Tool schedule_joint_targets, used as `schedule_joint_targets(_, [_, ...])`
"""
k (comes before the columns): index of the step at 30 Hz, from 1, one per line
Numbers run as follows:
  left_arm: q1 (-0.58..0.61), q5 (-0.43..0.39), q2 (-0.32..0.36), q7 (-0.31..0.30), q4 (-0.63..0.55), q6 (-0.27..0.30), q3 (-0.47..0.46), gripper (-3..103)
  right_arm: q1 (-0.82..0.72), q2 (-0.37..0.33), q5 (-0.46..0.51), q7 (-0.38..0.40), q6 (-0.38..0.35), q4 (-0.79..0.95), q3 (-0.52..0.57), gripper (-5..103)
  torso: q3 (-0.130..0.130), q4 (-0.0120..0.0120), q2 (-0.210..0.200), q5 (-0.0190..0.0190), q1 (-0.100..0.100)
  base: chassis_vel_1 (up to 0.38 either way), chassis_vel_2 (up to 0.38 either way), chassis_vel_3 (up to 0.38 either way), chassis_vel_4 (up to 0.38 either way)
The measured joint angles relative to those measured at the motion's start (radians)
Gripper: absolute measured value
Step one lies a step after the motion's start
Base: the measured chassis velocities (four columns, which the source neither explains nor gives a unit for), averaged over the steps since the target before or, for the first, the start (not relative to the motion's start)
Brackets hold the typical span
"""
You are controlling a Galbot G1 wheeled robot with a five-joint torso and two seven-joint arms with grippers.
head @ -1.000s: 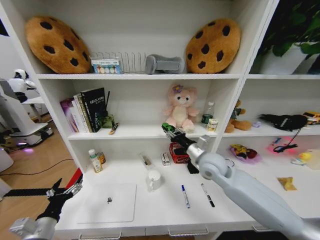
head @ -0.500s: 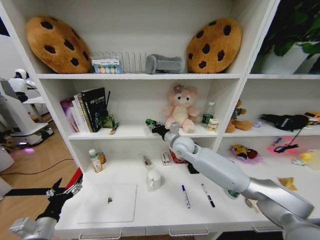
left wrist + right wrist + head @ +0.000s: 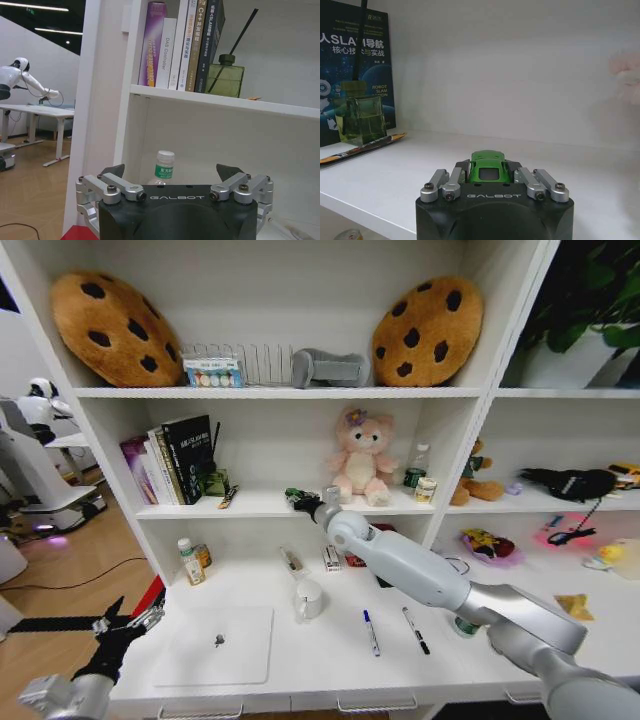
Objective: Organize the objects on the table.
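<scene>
Because the tiny green toy car (image 3: 489,169) looks light and slick, the right gripper (image 3: 489,172) pinches its sides — left gripper (image 3: 175,181) jaws apart.

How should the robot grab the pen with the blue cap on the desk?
Best from straight above, pinching the middle of the blue-capped pen across its thin barrel. It lies flat on the table, pointing roughly front to back, so the fingers would likely close from its left and right. The black pen lies apart, leaving room.
</scene>
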Motion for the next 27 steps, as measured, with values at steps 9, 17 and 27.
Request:
schedule_joint_targets(9, [0.000, 0.000, 0.000, 0.000, 0.000, 0.000, 0.000, 100, -0.012, -0.002, -0.019, 0.014, -0.027, 0.006, 0.009, 50, 0.000, 0.0000, 0.000, 0.0000, 0.000, 0.000, 0.000, 0.000, 0.000])
schedule_joint_targets(17, [0.000, 0.000, 0.000, 0.000, 0.000, 0.000, 0.000, 100, -0.015, -0.010, -0.047, 0.031, -0.040, 0.040, 0.030, 77, 0.000, 0.0000, 0.000, 0.0001, 0.000, 0.000, 0.000, 0.000, 0.000])
schedule_joint_targets(27, [0.000, 0.000, 0.000, 0.000, 0.000, 0.000, 0.000, 100, -0.086, -0.101, -0.144, 0.054, -0.049, 0.252, 0.155, 100, 0.000, 0.0000, 0.000, 0.0002, 0.000, 0.000, 0.000, 0.000, 0.000])
